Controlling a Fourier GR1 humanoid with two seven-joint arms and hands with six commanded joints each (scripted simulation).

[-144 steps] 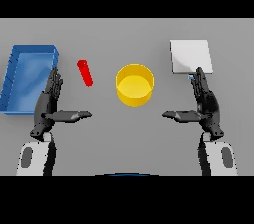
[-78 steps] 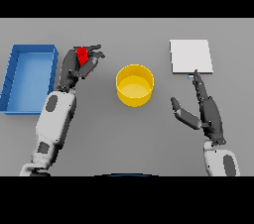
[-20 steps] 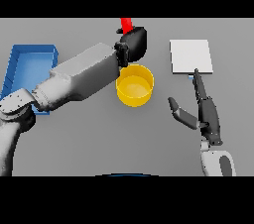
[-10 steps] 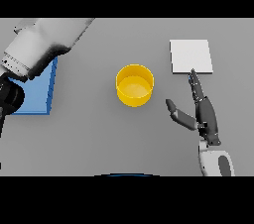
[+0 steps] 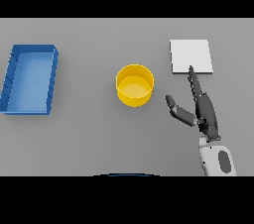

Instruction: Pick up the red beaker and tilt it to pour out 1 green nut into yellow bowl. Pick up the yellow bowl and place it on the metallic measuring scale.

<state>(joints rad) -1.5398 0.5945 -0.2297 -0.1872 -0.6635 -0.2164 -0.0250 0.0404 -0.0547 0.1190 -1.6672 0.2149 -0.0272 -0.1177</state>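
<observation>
Head view: the yellow bowl [image 5: 134,85] sits mid-desk [image 5: 89,134], the square scale [image 5: 191,56] at its 2 o'clock, a blue tray [image 5: 31,78] at 9 o'clock. The right hand [image 5: 201,110], fingers straight and thumb out, hovers at 4 o'clock, holding nothing

- Table [image 5: 99,134]: plain mid grey, no pattern.
- Yellow bowl [image 5: 135,85]: bright yellow, paler yellow inside.
- Tray [image 5: 30,78]: blue walls, lighter blue floor.
- Measuring scale [image 5: 191,56]: flat pale grey-white.
- Right hand [image 5: 204,111]: dark grey; forearm white with grey patch.
</observation>
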